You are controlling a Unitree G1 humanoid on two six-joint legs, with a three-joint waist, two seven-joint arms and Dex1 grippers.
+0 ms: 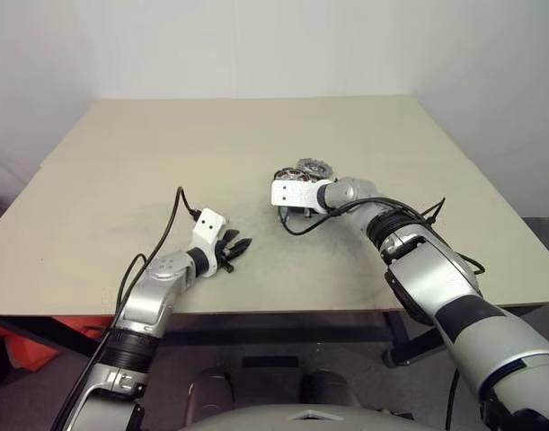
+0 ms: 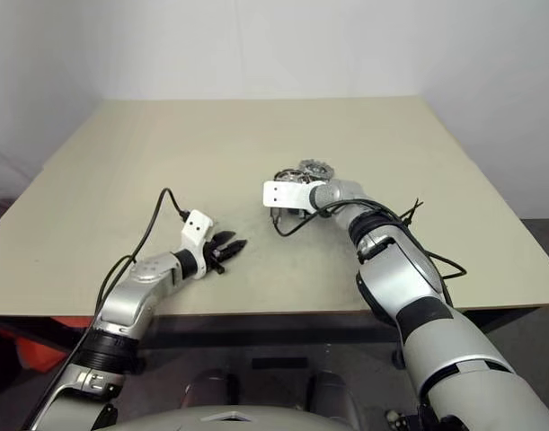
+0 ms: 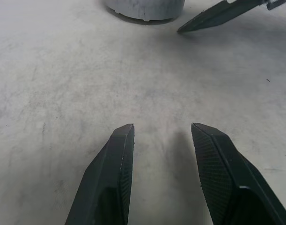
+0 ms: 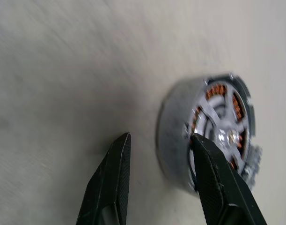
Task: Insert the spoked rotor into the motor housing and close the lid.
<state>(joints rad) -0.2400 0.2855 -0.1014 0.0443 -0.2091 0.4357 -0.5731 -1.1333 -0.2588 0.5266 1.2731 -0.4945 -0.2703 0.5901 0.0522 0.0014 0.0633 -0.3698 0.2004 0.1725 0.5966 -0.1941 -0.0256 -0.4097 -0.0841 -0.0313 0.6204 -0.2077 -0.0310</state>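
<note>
- Near the middle of the table (image 1: 121,153), a bit right, you can see the motor housing (image 4: 217,136) with the silver spoked rotor (image 4: 227,129) sitting in it.
- Your right claw (image 4: 159,180) is spread. One finger (image 4: 217,187) is in front of the housing's rim and one is beside it, pinching nothing.
- A grey toothed ring (image 1: 315,168) lies just past the housing.
- Your left claw (image 1: 234,249) is spread too, empty, farther off on the left.
- The table edges are far away, so there is lots of room.

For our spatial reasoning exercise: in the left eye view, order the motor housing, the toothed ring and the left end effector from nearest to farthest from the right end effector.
1. motor housing, right beside the right end effector.
2. toothed ring, just behind the housing.
3. left end effector, far off on the robot's left.
</note>
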